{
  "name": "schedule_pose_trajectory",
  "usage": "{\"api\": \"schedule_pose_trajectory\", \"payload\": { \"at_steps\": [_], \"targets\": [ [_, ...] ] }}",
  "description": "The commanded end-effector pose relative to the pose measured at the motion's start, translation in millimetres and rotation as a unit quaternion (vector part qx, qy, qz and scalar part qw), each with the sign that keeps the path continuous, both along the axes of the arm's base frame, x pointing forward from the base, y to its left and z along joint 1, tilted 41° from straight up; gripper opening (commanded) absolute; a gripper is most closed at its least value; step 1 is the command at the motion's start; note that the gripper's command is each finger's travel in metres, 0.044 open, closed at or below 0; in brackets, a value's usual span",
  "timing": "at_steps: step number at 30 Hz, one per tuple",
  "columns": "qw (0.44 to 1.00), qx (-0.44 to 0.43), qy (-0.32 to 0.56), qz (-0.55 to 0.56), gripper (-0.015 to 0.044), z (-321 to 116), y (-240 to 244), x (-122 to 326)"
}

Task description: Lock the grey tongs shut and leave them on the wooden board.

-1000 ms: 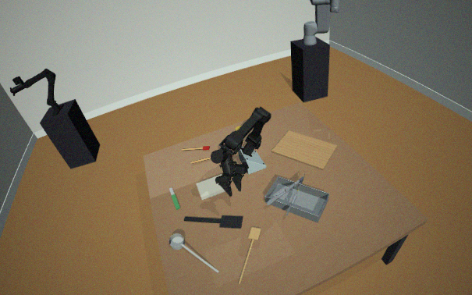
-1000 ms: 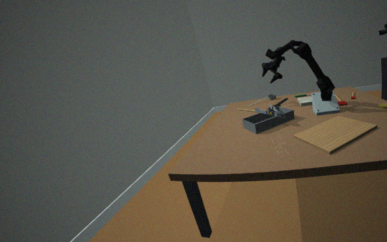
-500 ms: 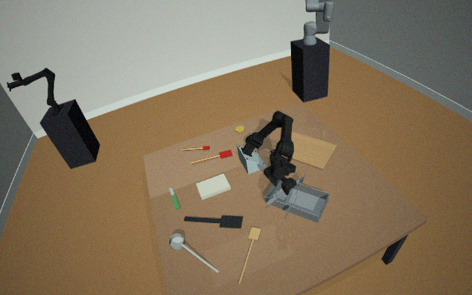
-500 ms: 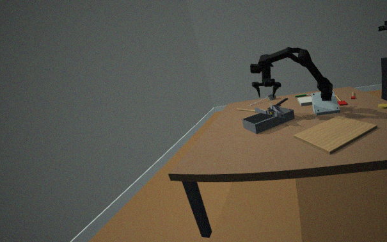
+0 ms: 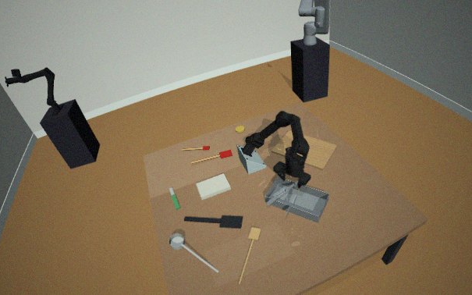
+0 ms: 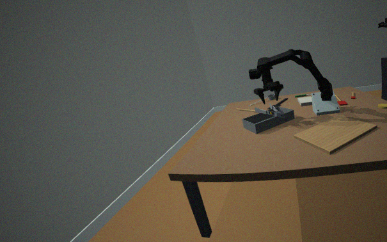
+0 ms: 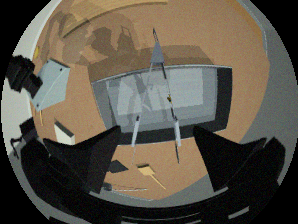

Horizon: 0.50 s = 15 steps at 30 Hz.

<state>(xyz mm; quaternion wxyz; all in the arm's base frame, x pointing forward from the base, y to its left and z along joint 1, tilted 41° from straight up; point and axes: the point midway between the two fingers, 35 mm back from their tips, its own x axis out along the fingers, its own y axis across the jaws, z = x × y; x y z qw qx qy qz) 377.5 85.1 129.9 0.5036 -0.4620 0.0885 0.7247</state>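
The grey tongs lie open in a V across the roasting tin. In the wrist view their joined end is over the tin's far wall and the two arms spread toward my fingers, with the ends past the near wall. My gripper is open and empty, pointing down above the tongs, its fingers wider apart than the arms. The wooden board lies flat with nothing on it. The lock inside the hinge is hidden.
The pale arm base stands between the board and a white block. A black spatula, a wooden spatula, a ladle, a green tube and a yellow disc lie on the table.
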Motion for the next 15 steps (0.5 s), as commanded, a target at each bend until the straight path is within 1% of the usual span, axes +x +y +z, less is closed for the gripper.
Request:
{"api": "schedule_pose_trajectory", "payload": {
  "at_steps": [1, 15],
  "targets": [
    [1.000, -0.001, -0.002, 0.004, 0.0440, 3.8, 3.2, -1.0],
    [1.000, -0.001, -0.002, 0.003, 0.0440, -8.1, 13.0, -0.1]
  ]
}}
